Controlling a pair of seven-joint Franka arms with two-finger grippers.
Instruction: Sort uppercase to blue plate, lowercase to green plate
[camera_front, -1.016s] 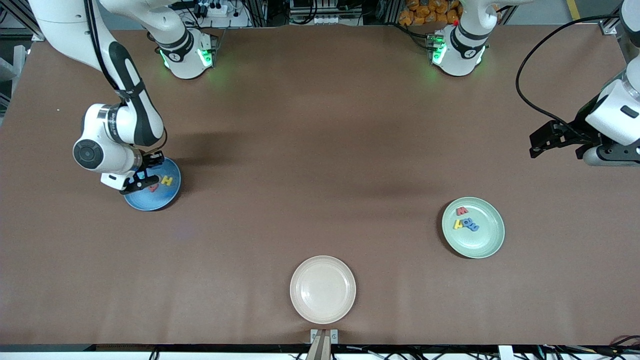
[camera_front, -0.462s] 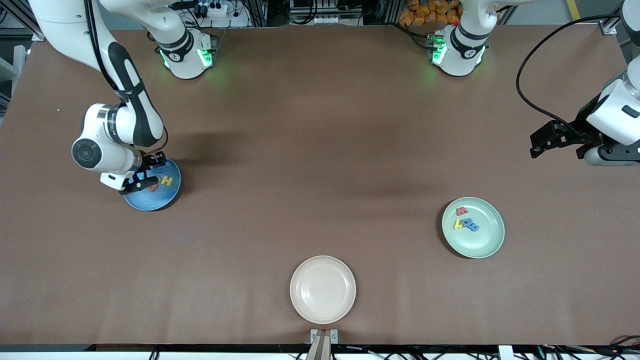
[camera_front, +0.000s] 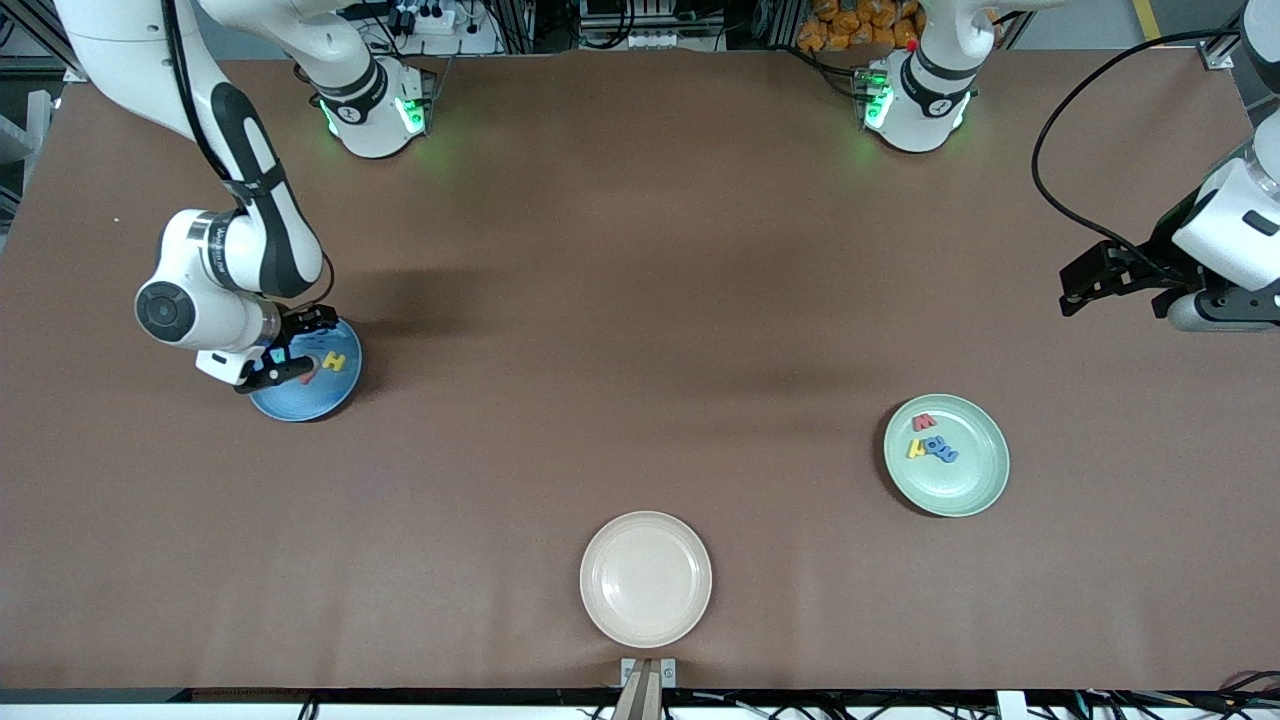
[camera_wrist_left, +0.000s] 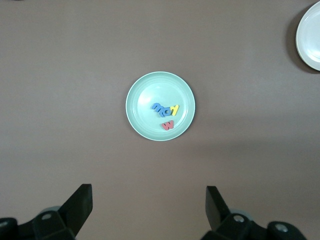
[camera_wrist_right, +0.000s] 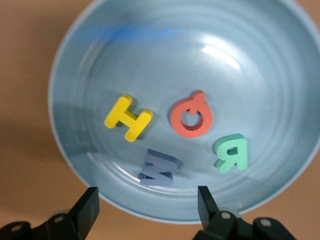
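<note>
The blue plate (camera_front: 300, 405) lies toward the right arm's end of the table. In it I see the uppercase letters: yellow H (camera_wrist_right: 128, 118), red Q (camera_wrist_right: 191, 118), teal R (camera_wrist_right: 232, 153) and blue W (camera_wrist_right: 160, 168). My right gripper (camera_wrist_right: 147, 202) hangs open just over the plate's rim, with the W free beside its fingers. The green plate (camera_front: 965, 485) holds the lowercase letters: red w (camera_wrist_left: 168, 125), a yellow one (camera_wrist_left: 174, 109) and blue ones (camera_wrist_left: 161, 108). My left gripper (camera_wrist_left: 148, 200) waits open, high above the table near the green plate (camera_wrist_left: 145, 92).
A cream plate (camera_front: 646, 578) sits empty near the table's front edge, midway between the two arms; it also shows at the border of the left wrist view as the cream plate (camera_wrist_left: 310, 35). Brown tabletop surrounds all three plates.
My right gripper has opened over the blue plate and let the blue W go into it, then drawn back slightly. The left arm has not moved.
</note>
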